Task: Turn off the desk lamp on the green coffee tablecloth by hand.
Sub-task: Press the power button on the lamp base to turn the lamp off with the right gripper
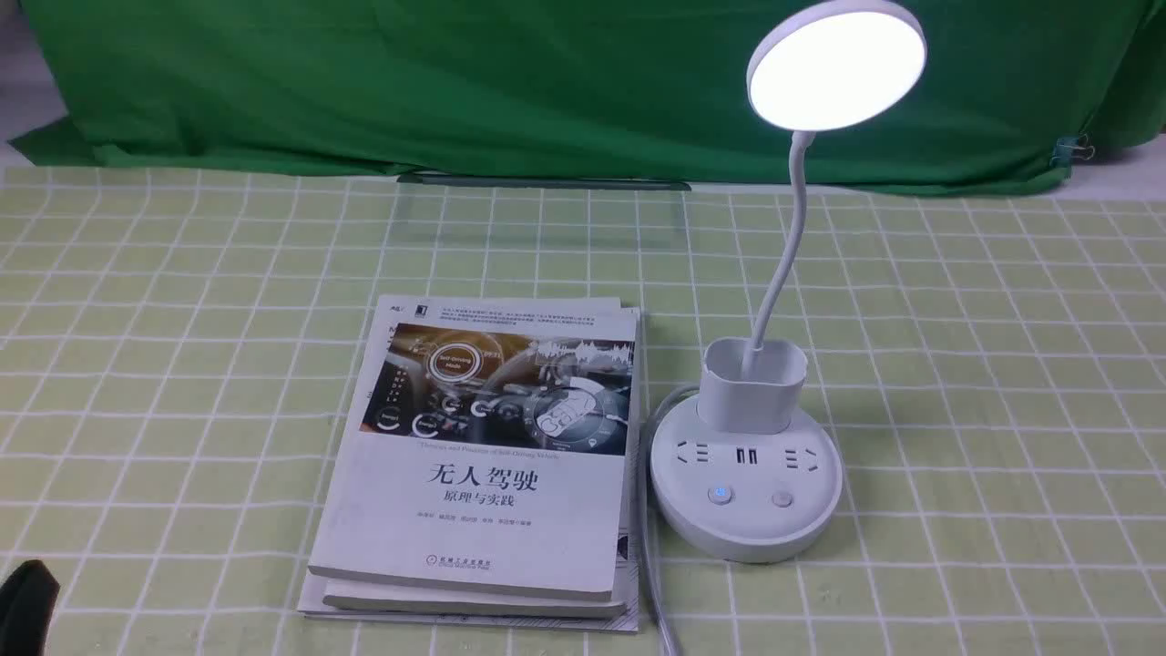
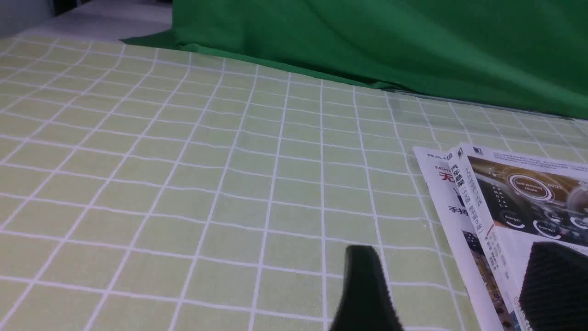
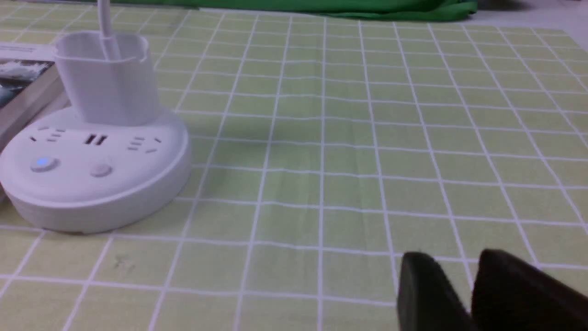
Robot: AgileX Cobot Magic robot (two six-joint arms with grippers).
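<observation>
The white desk lamp stands on the green coffee tablecloth [image 1: 956, 364], its round head [image 1: 836, 66] glowing. On its round base [image 1: 745, 510] a left button [image 1: 721, 495] shines blue and a right button [image 1: 782, 498] is unlit. In the right wrist view the base [image 3: 92, 184] lies off to one side. My right gripper [image 3: 455, 262], the hand, hovers low over bare cloth well short of the base, fingers close together with nothing between them. My left gripper [image 2: 459, 287] is open beside the books, and its tip [image 1: 27, 606] shows at the front view's lower left.
Stacked books [image 1: 492, 456] lie just left of the lamp base. The lamp's cable [image 1: 649, 565] runs between them toward the front edge. A dark green backdrop [image 1: 455, 82] hangs behind the table, with a clear sheet [image 1: 542, 219] lying flat before it.
</observation>
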